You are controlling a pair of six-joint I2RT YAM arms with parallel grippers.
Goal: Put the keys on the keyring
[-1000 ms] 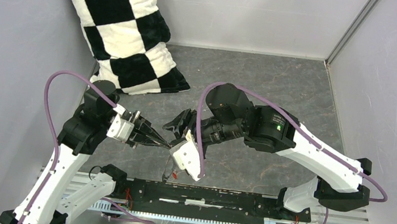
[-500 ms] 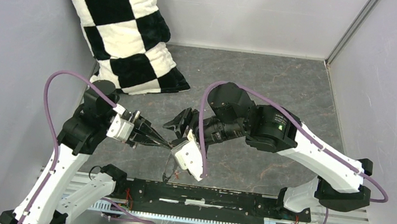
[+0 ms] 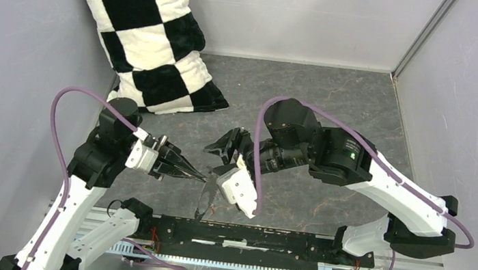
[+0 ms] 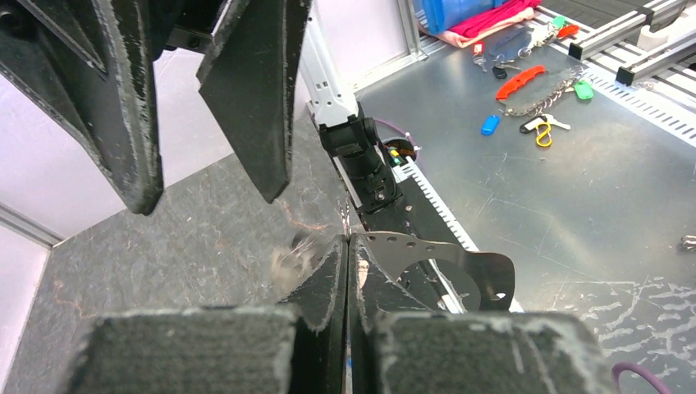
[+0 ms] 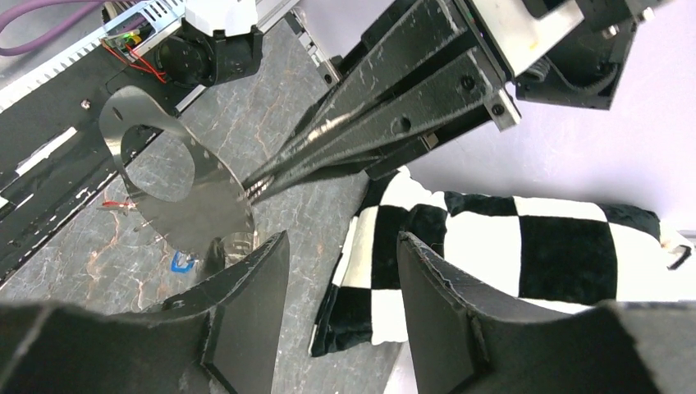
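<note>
My left gripper (image 4: 346,243) is shut on the edge of the keyring (image 4: 447,251), a grey metal hoop with small holes along its rim. The keyring (image 5: 176,193) hangs from the left fingertips (image 5: 249,190) above the floor, and from above it (image 3: 202,203) shows only edge-on. A blue key (image 5: 182,263) and a small red key (image 5: 119,204) hang from it. My right gripper (image 5: 341,242) is open and holds nothing. It hovers just beyond the left tips (image 3: 224,152). A dark-and-white key is in view.
A black-and-white checked pillow (image 3: 149,34) leans in the back left corner. The black base rail (image 3: 258,237) runs along the near edge. Past the rail, loose coloured keys and a chain (image 4: 538,90) lie on a metal surface. Grey walls close in both sides.
The right arm has shifted a little to the right, drawing its open gripper slightly away from the left tips. The left arm and the keyring have stayed still.
</note>
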